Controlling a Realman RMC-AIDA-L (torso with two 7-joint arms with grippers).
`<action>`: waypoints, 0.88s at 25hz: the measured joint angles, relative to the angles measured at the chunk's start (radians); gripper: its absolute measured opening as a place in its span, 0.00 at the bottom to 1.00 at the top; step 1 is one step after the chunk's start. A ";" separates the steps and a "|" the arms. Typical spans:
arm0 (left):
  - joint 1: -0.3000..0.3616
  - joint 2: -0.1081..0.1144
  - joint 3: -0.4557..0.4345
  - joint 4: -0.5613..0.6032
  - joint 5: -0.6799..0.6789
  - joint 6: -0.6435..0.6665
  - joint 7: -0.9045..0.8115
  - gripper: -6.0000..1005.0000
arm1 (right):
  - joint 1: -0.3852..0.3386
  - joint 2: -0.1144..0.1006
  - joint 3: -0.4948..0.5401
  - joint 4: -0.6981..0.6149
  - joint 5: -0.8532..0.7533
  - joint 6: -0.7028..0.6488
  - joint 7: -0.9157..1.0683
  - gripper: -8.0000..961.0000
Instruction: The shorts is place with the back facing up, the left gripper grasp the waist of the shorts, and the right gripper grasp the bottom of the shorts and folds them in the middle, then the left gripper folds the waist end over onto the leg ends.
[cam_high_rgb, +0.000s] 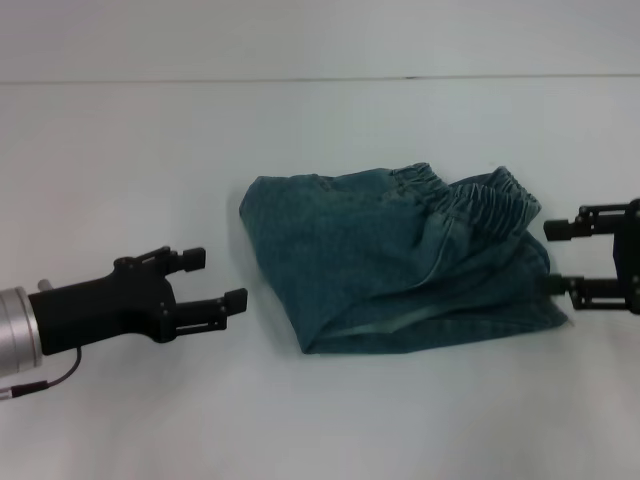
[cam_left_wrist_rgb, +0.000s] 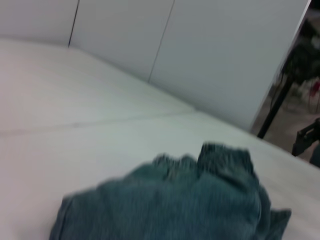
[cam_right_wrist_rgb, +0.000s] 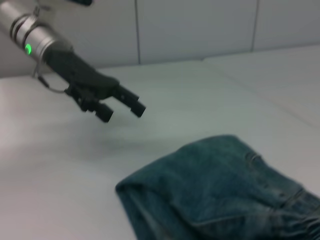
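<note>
Two black grippers flank a folded bundle of denim on the white table (cam_high_rgb: 120, 160), neither one touching it. Nearest the camera in the head view, the left gripper (cam_high_rgb: 215, 280) hangs low on the robot's left, its silver-grey wrist and thin cable trailing back toward the body; its two fingers stand apart with nothing between them, pointing at the shorts (cam_high_rgb: 390, 265) from just beside the folded edge. In the right wrist view the same gripper (cam_right_wrist_rgb: 122, 109) shows above the table, clear of the cloth. The shorts lie in the middle of the table, doubled over into a rough block, a pale hem line running along the near edge. The right gripper (cam_high_rgb: 562, 257) sits at the robot's right, level with the bundle, its fingers about half open and empty, just off the cloth's right corner. Farther back, the waist of the shorts (cam_high_rgb: 470, 200), gathered and ruffled, lies on top toward the right rear.
</note>
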 joint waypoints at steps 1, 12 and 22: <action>0.001 0.000 -0.002 0.000 0.012 0.000 -0.003 0.93 | 0.000 0.006 0.001 0.000 -0.024 0.001 -0.010 0.49; -0.001 -0.002 0.001 0.001 0.036 0.014 -0.009 0.93 | -0.008 0.027 -0.001 -0.002 -0.050 0.033 -0.033 0.74; -0.002 -0.002 0.008 0.001 0.043 0.017 -0.019 0.93 | -0.009 0.033 -0.002 -0.003 -0.051 0.046 -0.033 0.74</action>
